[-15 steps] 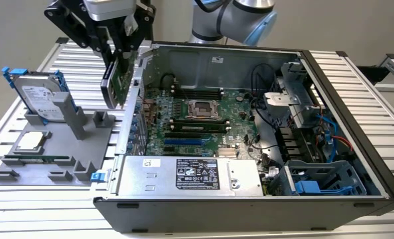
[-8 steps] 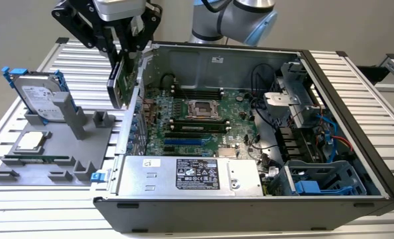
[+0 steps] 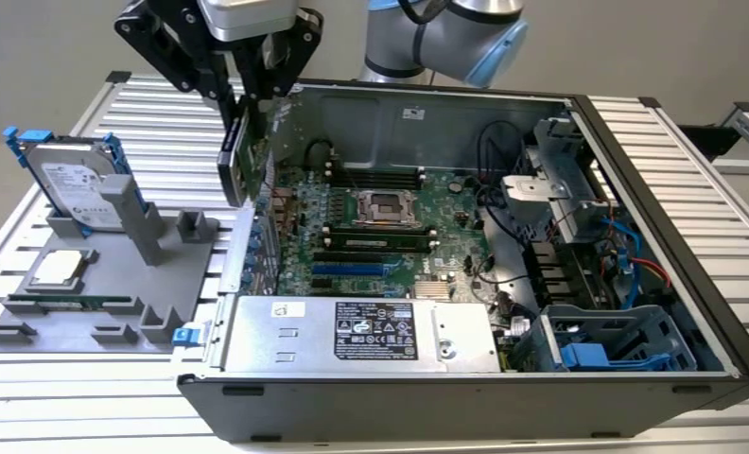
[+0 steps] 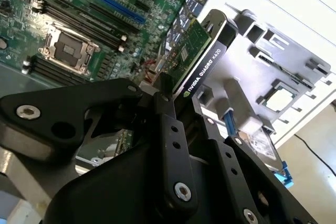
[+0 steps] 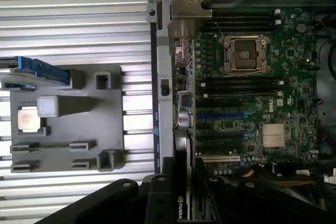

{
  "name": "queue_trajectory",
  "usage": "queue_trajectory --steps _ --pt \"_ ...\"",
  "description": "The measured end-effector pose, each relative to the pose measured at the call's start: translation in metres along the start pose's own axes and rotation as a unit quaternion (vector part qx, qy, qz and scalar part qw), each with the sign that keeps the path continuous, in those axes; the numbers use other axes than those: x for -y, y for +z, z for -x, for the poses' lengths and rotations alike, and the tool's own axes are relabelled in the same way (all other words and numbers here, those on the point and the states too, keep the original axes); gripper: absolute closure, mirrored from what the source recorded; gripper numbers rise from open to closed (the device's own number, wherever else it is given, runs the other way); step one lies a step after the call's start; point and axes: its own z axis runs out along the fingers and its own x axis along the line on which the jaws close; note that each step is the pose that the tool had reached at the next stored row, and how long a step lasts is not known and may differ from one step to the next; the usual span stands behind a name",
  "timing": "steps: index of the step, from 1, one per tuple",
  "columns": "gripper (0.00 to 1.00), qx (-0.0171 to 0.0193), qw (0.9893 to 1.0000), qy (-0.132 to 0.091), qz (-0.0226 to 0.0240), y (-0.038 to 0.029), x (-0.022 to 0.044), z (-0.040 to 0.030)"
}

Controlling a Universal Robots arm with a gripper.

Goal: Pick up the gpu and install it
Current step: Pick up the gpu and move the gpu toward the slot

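My gripper (image 3: 239, 99) is shut on the gpu (image 3: 235, 156), a green card with a black cooler on one face. The card hangs edge-on and upright above the open computer case's wall on the exterior view's left, just over the motherboard's (image 3: 388, 222) edge and clear of it. In the second wrist view the gpu (image 4: 202, 56) sticks out past the black fingers (image 4: 167, 109), which clamp its near end. In the first wrist view the gpu (image 5: 182, 195) lies along the case wall beside the expansion slots (image 5: 223, 115).
The open computer case (image 3: 658, 203) holds the motherboard, cables and a silver power supply (image 3: 349, 331) at the front. On the exterior view's left a grey fixture tray (image 3: 192, 279) carries a hard drive in a blue frame (image 3: 75, 180), a processor chip (image 3: 60, 268) and a memory stick (image 3: 72, 303).
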Motion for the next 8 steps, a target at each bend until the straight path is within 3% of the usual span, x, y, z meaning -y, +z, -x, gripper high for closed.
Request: queue_trajectory --steps 8 --pt "1.0 0.0 1.0 0.0 0.0 0.0003 -0.0006 0.01"
